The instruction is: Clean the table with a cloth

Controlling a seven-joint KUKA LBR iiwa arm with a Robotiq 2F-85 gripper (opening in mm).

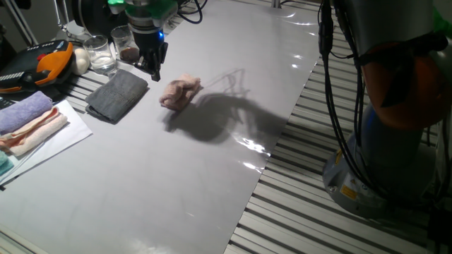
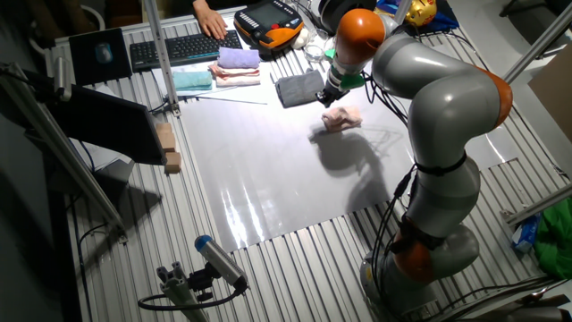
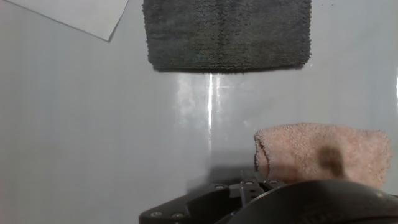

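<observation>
The pale pink cloth lies crumpled on the glossy grey table, free of the gripper. It also shows in the other fixed view and at the lower right of the hand view. My gripper hangs well above the table, a little left of the cloth and beside the dark grey cloth. Its fingers are shut and hold nothing. In the other fixed view the gripper sits between the two cloths. The hand view shows only the hand's black body at the bottom.
The dark grey cloth lies flat ahead of the hand. Folded lavender and peach towels rest on white paper at the left. Glasses and an orange-black pendant stand behind. Slatted metal edges border the sheet.
</observation>
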